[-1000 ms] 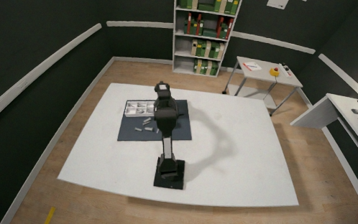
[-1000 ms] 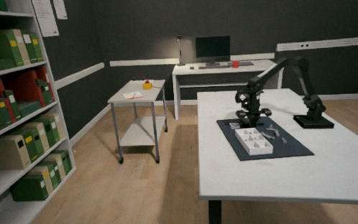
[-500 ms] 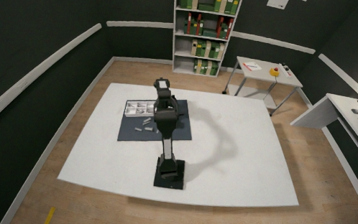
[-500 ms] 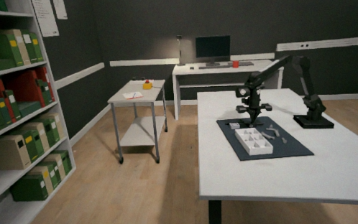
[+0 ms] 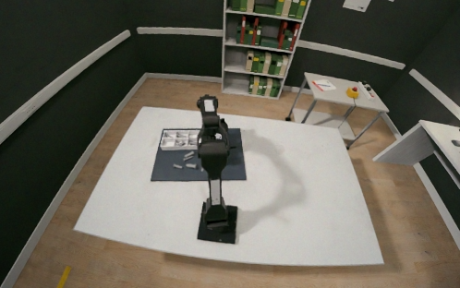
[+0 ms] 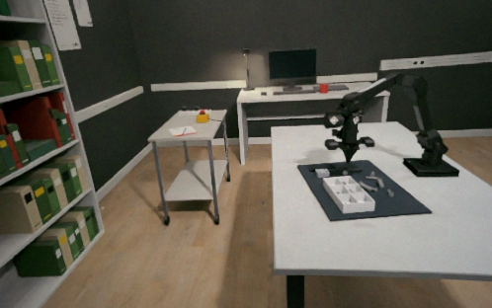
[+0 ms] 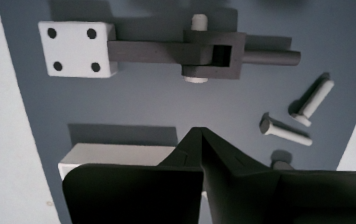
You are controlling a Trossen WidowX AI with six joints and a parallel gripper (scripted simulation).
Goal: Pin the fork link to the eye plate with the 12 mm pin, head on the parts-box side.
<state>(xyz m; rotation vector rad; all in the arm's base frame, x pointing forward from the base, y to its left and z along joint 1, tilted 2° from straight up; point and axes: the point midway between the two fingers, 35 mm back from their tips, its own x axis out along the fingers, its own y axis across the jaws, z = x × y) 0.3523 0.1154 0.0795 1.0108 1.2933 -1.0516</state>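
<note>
The room is dim, its dark walls giving back little light, while the tabletop (image 5: 323, 203) (image 6: 395, 237) shows bright and pale. In the top view the arm (image 5: 215, 185) (image 6: 422, 106) throws a broad, soft-edged shadow curving over the white surface, to the right of it in the picture. A lamp (image 6: 246, 66) puts a faint glow on the wall behind the desk. The top view bends straight edges, the tabletop's near edge bowing outward. Small parts look soft in both wide views. The wrist view is closer, with shadows above the fork link (image 7: 239, 55) and the white block (image 7: 77, 49); the tool (image 7: 198, 134) is nearly black, its detail largely lost.
</note>
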